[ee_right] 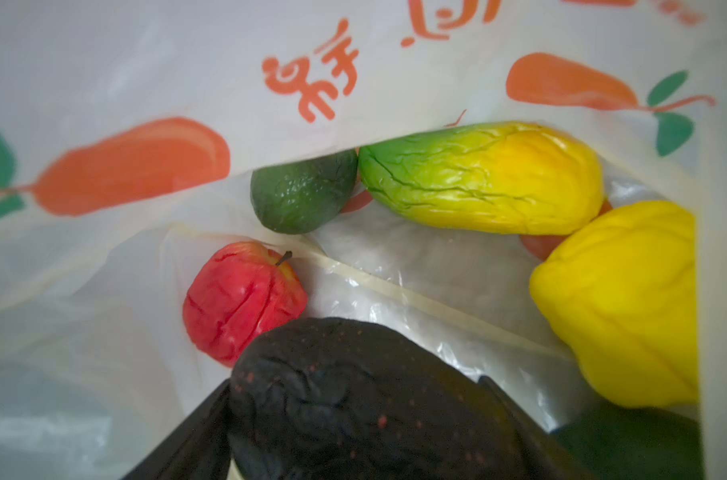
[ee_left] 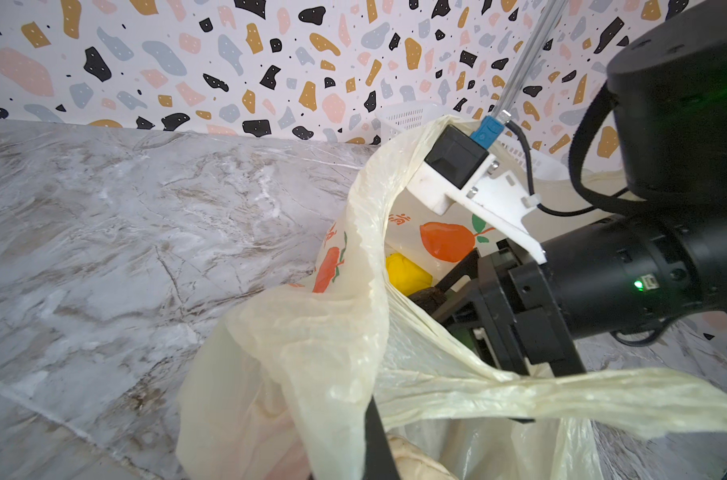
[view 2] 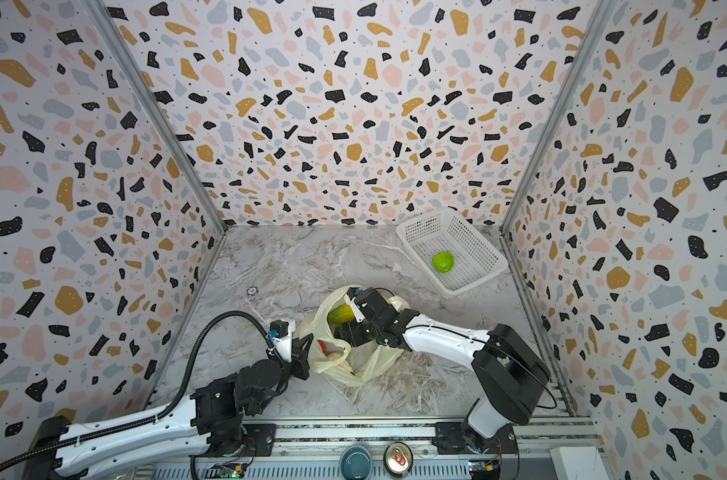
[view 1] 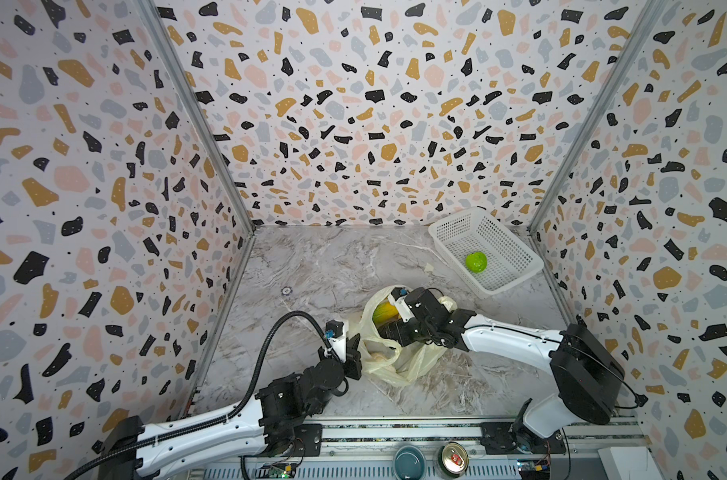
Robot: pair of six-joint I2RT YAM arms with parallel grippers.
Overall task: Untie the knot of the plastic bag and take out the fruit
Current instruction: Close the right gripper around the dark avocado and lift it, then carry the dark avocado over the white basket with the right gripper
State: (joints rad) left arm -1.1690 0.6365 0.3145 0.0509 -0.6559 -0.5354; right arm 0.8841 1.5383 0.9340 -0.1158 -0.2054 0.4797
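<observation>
The plastic bag (view 1: 411, 361) lies at the lower centre of both top views. Its mouth gapes and no knot is in sight, so you are on the emptying part of the job. One lime-green fruit (view 1: 476, 262) already sits in the white basket (view 1: 457, 224) at the right of the frame, well apart from the bag.

Your right gripper (ee_right: 353, 384) is down inside the bag. Its jaws are spread wide around the near-black fruit (ee_right: 366, 419) at the bottom of the right wrist view. The fingers (ee_right: 203, 428) hug both flanks, but you cannot tell whether they press yet. Close gently until the soft skin just gives. Then lift straight out through the mouth so the film does not drag along. Mind the red apple (ee_right: 241, 299) just beside it and the yellow piece (ee_right: 619, 303) at the right edge.

Your left gripper (view 1: 355, 353) is pinched tight on the bag's rim at the left of the mouth. Keep it there, holding the opening up and taut.
</observation>
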